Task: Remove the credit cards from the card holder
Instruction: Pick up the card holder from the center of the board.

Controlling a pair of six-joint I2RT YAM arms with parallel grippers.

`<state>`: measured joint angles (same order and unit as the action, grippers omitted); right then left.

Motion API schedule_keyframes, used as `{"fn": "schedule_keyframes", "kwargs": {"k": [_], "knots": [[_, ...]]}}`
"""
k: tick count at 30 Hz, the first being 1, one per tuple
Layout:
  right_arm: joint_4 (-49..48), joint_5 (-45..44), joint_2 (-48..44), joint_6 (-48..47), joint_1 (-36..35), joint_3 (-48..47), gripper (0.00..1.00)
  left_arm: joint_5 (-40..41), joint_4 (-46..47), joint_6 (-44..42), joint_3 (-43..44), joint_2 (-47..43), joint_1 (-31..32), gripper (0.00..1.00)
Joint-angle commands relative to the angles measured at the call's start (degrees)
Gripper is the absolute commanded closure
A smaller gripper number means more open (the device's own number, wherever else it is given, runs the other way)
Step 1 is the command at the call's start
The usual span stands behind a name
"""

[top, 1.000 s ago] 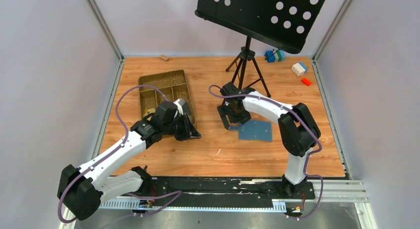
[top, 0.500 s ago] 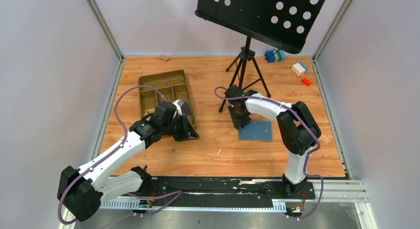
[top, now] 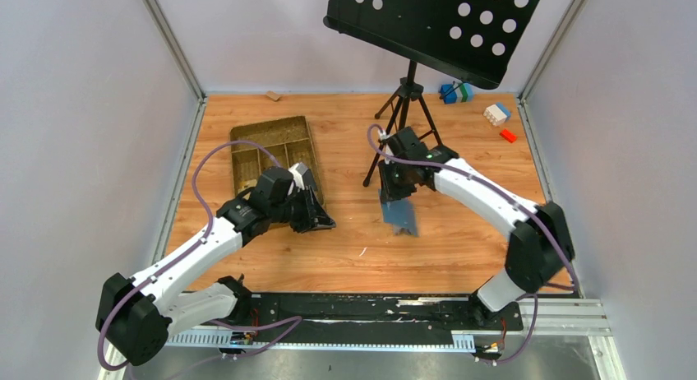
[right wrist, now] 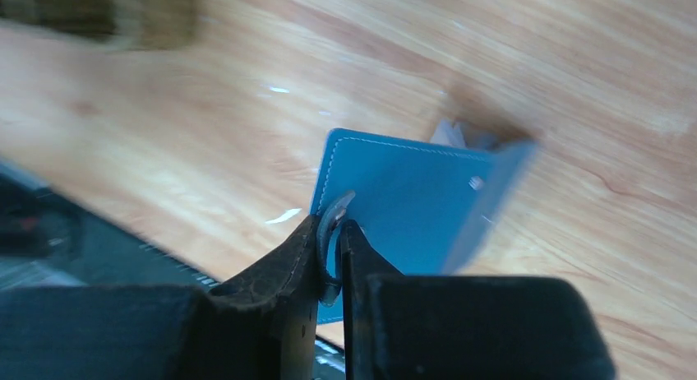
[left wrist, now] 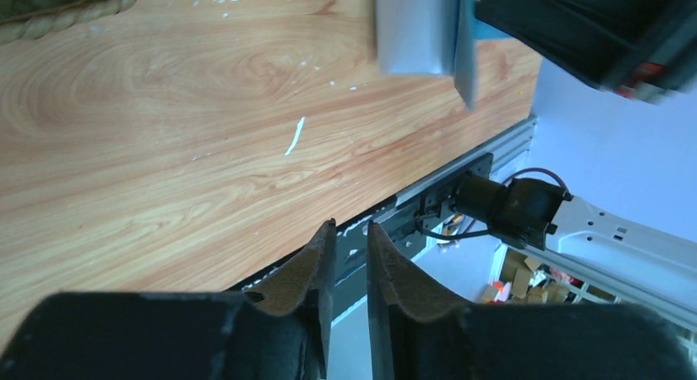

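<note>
We see the right tool [top: 396, 192] clenched on the holder [top: 401, 215], out over the middle of the bench [top: 460, 257], a little toward the right edge and on the near side of the music stand's [top: 436, 26] legs. From the right wrist, its two fingers [right wrist: 283, 261] pinch the holder's near edge, with a small grey loop [right wrist: 333, 220] caught between them. The holder is blue with pale stitching and is held steeply tilted, gripped edge uppermost. One flap [right wrist: 497, 187] folds away from the main face, so it hangs part open. We cannot tell whether its low edge touches the wood. A pale corner [right wrist: 448, 133] shows past the holder's far edge; whether that is a card we cannot tell.

The left tool [left wrist: 351, 232] is released: its fingers stand a narrow gap apart and nothing lies between them. It sits low over the bench just beside the near right corner of the tray [top: 279, 137], which lies toward the far left corner. It points toward the holder and is well apart from it. From the left wrist the holder shows as a grey face with a blue edge, the right tool dark and blurred beside it. A short white mark [left wrist: 294, 137] lies on the wood between the two tools.

Toy bricks [top: 496, 113] lie by the far right corner, and a small wooden block [top: 272, 95] sits at the far edge.
</note>
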<state>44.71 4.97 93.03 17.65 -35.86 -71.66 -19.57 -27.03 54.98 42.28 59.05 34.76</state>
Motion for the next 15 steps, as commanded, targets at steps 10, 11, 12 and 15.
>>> {"fn": "schedule_keyframes", "kwargs": {"k": [10,11,12,15], "knots": [[-26.71,42.49,-19.02,26.28,7.02,1.75,1.00,-4.29,19.62,6.49,-6.35,-5.14,-1.01,0.48],[-30.30,43.74,-19.65,29.11,7.50,2.78,1.00,-4.37,21.24,7.78,-7.62,-6.30,-1.44,0.47],[-32.74,44.66,-20.01,31.29,7.88,3.21,1.00,-4.60,23.23,9.27,-9.01,-7.54,-1.84,0.45],[-36.83,46.52,-19.83,36.08,8.41,2.37,1.00,-5.83,30.42,13.95,-12.92,-10.18,-3.07,0.37]]}}
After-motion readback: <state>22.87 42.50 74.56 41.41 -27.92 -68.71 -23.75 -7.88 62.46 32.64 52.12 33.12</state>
